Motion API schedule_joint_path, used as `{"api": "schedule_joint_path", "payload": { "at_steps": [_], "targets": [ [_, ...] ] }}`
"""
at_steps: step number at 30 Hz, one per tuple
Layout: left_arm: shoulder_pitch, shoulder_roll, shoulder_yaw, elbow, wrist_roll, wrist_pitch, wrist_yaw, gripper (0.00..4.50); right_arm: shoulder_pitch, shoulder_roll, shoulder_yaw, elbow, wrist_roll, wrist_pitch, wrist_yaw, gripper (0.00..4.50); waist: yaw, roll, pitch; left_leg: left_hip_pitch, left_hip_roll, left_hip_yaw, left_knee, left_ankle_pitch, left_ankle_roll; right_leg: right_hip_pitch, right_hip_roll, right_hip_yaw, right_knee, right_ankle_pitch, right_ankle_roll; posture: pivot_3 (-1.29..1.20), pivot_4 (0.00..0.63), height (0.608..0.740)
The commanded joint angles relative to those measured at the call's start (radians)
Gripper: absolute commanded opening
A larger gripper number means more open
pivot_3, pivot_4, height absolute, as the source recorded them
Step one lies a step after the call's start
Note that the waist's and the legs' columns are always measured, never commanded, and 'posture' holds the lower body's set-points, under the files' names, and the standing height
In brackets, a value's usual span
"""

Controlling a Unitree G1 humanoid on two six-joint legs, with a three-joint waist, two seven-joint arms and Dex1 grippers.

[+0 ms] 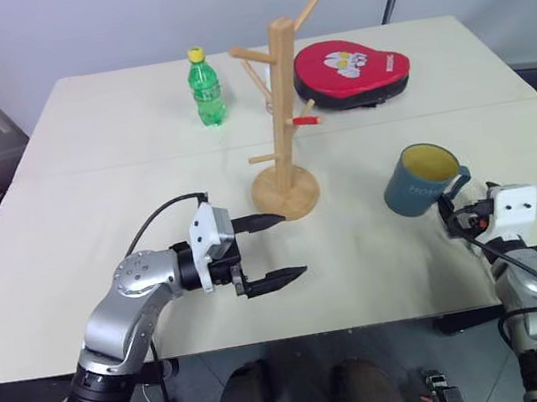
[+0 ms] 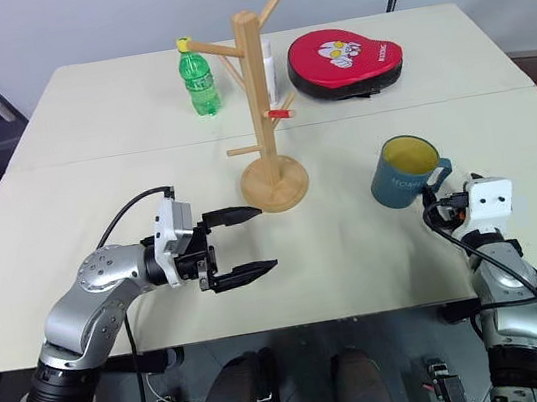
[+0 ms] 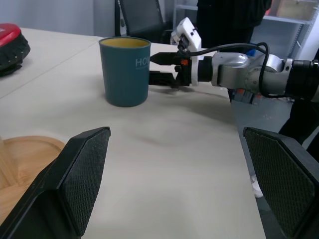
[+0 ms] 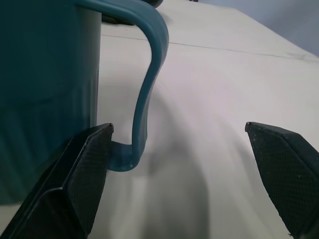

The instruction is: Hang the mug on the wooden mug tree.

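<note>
Head view: mug (image 1: 419,180) upright on tabletop (image 1: 96,196), at about 3 o'clock from wooden mug tree (image 1: 282,123) and well apart from it, handle turned toward right end effector (image 1: 449,209). Right end effector just beside the handle, fingers apart, nothing gripped. Left end effector (image 1: 268,252) near the tree's round base, at about 7 o'clock from it, pointing across toward the mug, fingers spread, empty. Green bottle (image 1: 205,87) at 10 o'clock from the tree, red pouch (image 1: 350,71) at 2 o'clock.

Left wrist view: mug standing well beyond own two wide-set fingers (image 3: 82,172), right end effector just behind the mug's side.

Right wrist view: mug handle (image 4: 147,79) close in front, near one finger (image 4: 79,174), the other finger well apart; no clamp on it.
</note>
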Motion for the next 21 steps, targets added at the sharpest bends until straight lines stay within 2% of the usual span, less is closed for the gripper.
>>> {"api": "schedule_joint_path", "payload": {
  "at_steps": [1,7,12,14,17,21],
  "targets": [
    [-0.006,0.001,0.006,-0.026,-0.001,-0.020,0.005,4.50,-0.016,-0.008,-0.019,-0.022,0.035,-0.019,0.025,3.19,-0.002,0.000,0.000,0.000,0.000,0.000,0.000,0.000,0.000,0.000,0.000,0.000,0.000,0.000,0.000,0.00,0.150,0.740],
    [-0.008,0.001,0.006,-0.023,0.000,-0.022,0.004,4.50,-0.002,0.007,-0.008,-0.084,0.063,-0.001,0.042,0.07,0.000,0.000,0.000,0.000,0.000,0.000,0.000,0.000,0.000,0.000,0.000,0.000,0.000,0.000,0.000,0.00,0.150,0.740],
    [-0.009,0.002,0.007,-0.021,0.000,-0.023,0.003,4.50,0.023,0.016,-0.005,-0.164,0.084,0.028,0.047,0.07,0.000,0.000,0.000,0.000,0.000,0.000,0.000,0.000,0.000,0.000,0.000,0.000,0.000,0.000,0.000,0.00,0.150,0.740],
    [-0.005,0.008,0.018,-0.010,0.007,-0.032,0.007,4.50,0.057,-0.008,0.017,-0.257,0.048,0.047,0.051,0.07,0.001,0.000,0.000,0.000,0.000,0.000,0.000,0.000,0.000,0.000,0.000,0.000,0.000,0.000,0.000,0.00,0.150,0.740],
    [-0.004,0.018,0.037,0.019,0.019,-0.052,0.010,4.50,0.112,-0.073,0.074,-0.393,-0.048,0.052,0.084,0.07,0.002,0.001,0.000,0.000,0.000,0.000,0.000,0.000,0.000,0.000,0.000,0.001,0.000,0.000,0.000,0.00,0.150,0.740],
    [-0.012,0.033,0.078,0.103,0.042,-0.106,0.010,4.50,0.121,-0.231,0.182,-0.627,-0.182,0.074,0.195,0.07,-0.001,0.002,0.000,0.000,0.001,0.001,0.000,0.000,0.000,-0.001,0.001,0.001,0.000,0.000,0.000,0.00,0.150,0.740]
  ]
}}
